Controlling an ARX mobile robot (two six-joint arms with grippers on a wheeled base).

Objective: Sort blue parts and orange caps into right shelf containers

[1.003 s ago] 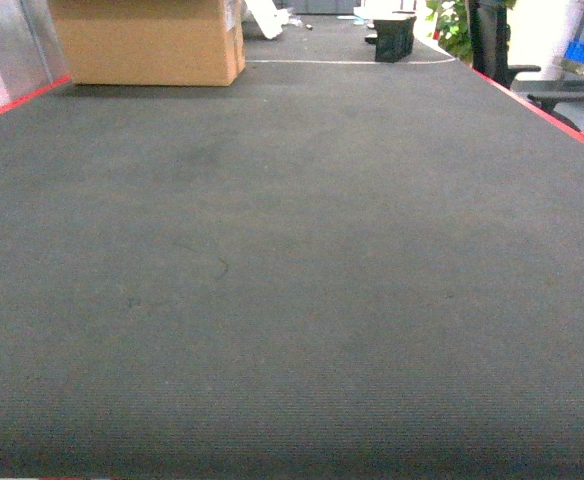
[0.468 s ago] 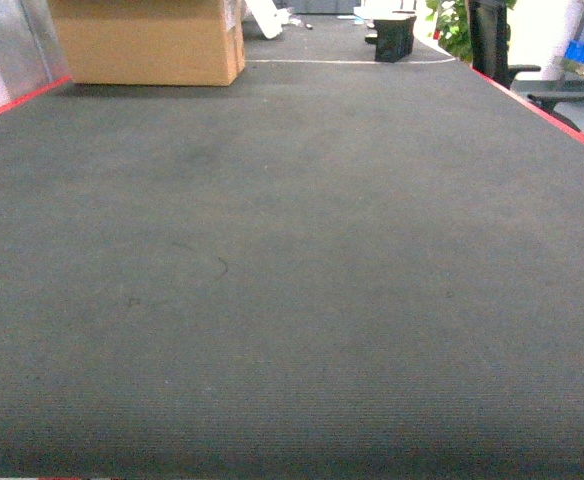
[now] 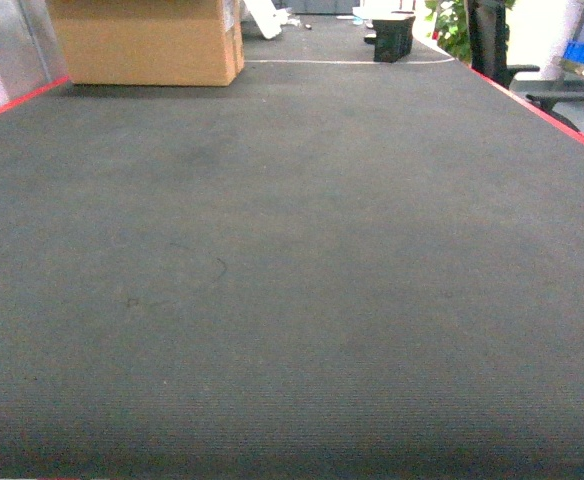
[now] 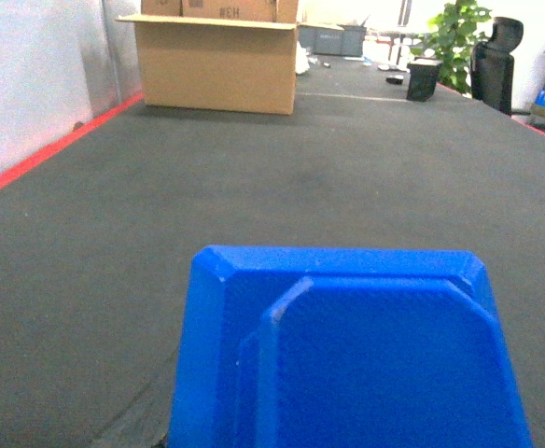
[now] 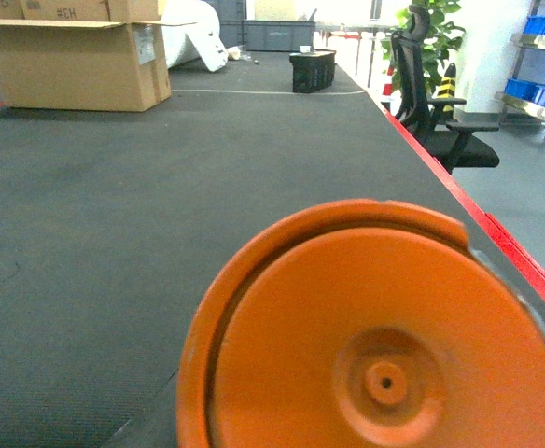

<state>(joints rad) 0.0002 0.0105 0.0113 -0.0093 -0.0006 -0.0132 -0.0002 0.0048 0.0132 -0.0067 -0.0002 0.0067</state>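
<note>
Blue part [image 4: 347,359] filling left wrist view, orange cap [image 5: 375,336] filling right, both rigid, light, slick plastic, best gripped at rims; end effectors each holding one, shelf containers visible.

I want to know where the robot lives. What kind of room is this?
Probably a workshop or warehouse-style lab: a wide dark tabletop edged in red, a big cardboard box, an office chair, and blue bins on a metal shelf.

Cardboard box [image 3: 147,40] far left on dark tabletop [image 3: 292,280]; office chair [image 5: 436,103] right.
</note>
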